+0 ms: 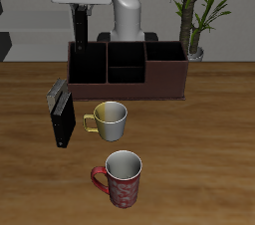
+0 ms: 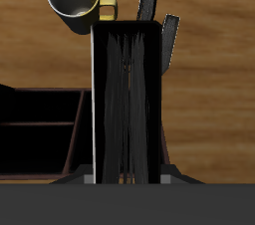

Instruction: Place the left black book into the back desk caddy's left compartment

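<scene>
My gripper [image 1: 84, 12] is shut on a black book [image 1: 80, 30] and holds it upright, hanging just above the back desk caddy [image 1: 129, 88], a long dark reddish-brown box at the table's back. The book hangs over the left compartment [image 1: 88, 64], the end section with black inner walls. In the wrist view the held book [image 2: 125, 90] fills the middle between my fingers [image 2: 92, 177], and the caddy's dark sections [image 2: 40, 134] lie beside it. Another black book and a grey one stand together on the table nearer the front; they also show in the wrist view [image 2: 167, 40].
A mug with a yellow handle [image 1: 110, 119] stands beside the two books; it also shows in the wrist view [image 2: 76, 0]. A red patterned mug [image 1: 122, 179] stands near the table's front edge. A potted plant [image 1: 195, 15] stands behind the caddy's wider brown end section [image 1: 164, 73].
</scene>
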Tool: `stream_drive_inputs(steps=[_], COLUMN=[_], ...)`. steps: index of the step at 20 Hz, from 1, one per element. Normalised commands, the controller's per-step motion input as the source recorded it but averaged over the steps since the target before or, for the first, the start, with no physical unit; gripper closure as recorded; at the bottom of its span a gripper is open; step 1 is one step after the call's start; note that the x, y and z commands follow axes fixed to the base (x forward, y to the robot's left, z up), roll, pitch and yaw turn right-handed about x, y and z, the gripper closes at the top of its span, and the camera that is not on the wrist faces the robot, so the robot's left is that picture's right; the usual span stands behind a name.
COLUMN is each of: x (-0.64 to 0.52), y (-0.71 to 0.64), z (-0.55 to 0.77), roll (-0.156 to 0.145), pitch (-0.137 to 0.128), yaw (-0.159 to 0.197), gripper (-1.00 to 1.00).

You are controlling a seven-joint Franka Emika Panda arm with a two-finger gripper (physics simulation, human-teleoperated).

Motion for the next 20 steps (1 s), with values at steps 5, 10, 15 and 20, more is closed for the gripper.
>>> stream_drive_inputs(steps=[5,10,15,20], x=[0.03,0.06,0.05,-0.01], y=[0.05,0.04,0.05,0.04], z=[-0.16,-0.21,-0.24,-0.21], roll=[0.017,0.012,0.016,0.011], pitch=[0.009,0.021,0.025,0.012], yaw=[-0.010,-0.012,-0.007,0.000], gripper=[1.00,1.00,1.00,1.00])
